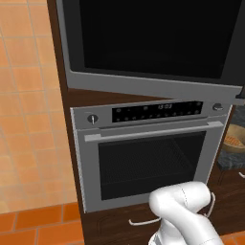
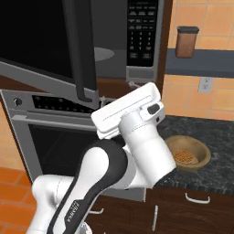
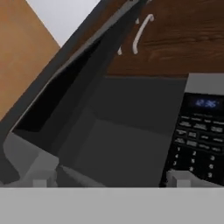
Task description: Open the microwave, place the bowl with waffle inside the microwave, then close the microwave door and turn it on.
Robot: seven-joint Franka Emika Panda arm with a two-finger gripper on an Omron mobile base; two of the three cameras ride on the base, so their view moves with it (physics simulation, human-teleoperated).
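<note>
The microwave stands open above the oven. Its dark inside holds a pale round turntable, and the black button panel sits at its right. The microwave door, black glass in a grey frame, is swung out to the left with its dark vertical handle facing me. On the dark counter to the right rests the tan bowl with a waffle in it, also seen as the bowl at the edge. My gripper is open and empty, in front of the microwave's opening, left of and above the bowl.
The silver oven with its horizontal bar handle is directly below the microwave. A brown canister stands on a shelf at the right, above the dark stone counter. Drawers with pale handles lie under the counter.
</note>
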